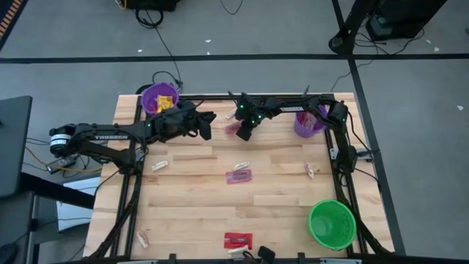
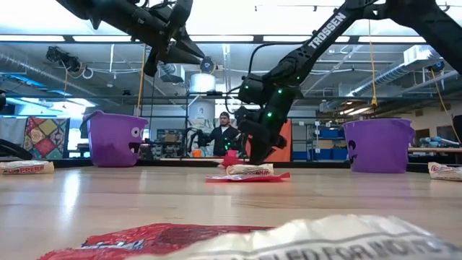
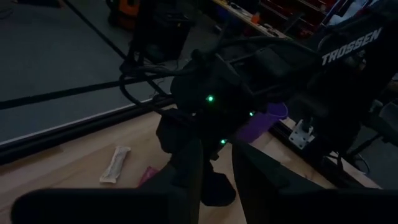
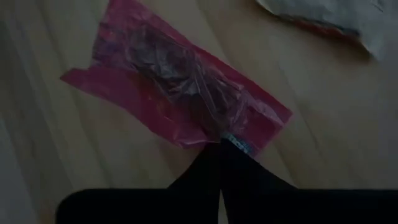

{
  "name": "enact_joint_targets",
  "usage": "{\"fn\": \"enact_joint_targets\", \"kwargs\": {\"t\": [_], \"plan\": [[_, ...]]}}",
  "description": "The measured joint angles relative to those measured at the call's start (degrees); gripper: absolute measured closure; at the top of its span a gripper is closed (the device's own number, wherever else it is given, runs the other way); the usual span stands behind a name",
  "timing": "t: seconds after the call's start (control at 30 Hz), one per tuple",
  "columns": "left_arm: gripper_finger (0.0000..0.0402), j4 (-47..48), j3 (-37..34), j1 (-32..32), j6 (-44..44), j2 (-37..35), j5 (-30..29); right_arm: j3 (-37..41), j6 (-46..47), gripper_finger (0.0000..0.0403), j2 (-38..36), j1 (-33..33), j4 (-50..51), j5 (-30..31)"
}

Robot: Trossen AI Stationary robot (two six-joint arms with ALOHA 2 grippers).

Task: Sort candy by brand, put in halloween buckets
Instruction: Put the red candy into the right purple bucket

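The candy lies scattered over the wooden surface [image 1: 190, 213]. Nearest the front edge in the high view a red wrapper [image 1: 237, 239] lies flat, with a pale piece [image 1: 142, 238] off toward the left arm's side. The bright green bucket [image 1: 331, 224] stands at the near corner on the right arm's side. Around the middle of the surface lies a pink wrapper [image 1: 238, 176] with a small pale piece [image 1: 241, 166] just beside it, another pale piece [image 1: 159, 165] toward the left arm's side, and one more [image 1: 311, 170] toward the right arm's side.

Farther back, the right tool [image 4: 219, 144] is down at the surface with its two dark fingers pressed together, pinching the edge of a crumpled pink candy [image 4: 174, 93]; in the high view this same wrapper [image 1: 231, 130] shows just beside the tool [image 1: 244, 132]. A pale wrapper [image 4: 329, 22] lies near it in the right wrist view.

The left tool [image 1: 207, 126] hangs above the surface, near the right one and on its own arm's side of it; its fingers [image 3: 186, 168] stand a little apart with nothing between them.

At the far edge stand two purple buckets: one [image 1: 160, 99] at the corner on the left arm's side, with yellow sweets [image 1: 165, 102] inside, the other [image 1: 308, 121] at the corner on the right arm's side, partly under the right arm. In the low view a person [image 2: 225, 136] stands in the room beyond
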State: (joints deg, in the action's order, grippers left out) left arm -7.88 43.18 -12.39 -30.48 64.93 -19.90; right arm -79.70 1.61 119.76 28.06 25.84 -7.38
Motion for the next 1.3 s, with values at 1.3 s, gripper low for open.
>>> {"fn": "enact_joint_targets", "kwargs": {"t": [1.3], "plan": [[0.0310,3.3,0.0,0.1,4.8,1.2,12.5,0.6,9.4,0.0400,-41.6,-4.4,43.9,20.3]]}}
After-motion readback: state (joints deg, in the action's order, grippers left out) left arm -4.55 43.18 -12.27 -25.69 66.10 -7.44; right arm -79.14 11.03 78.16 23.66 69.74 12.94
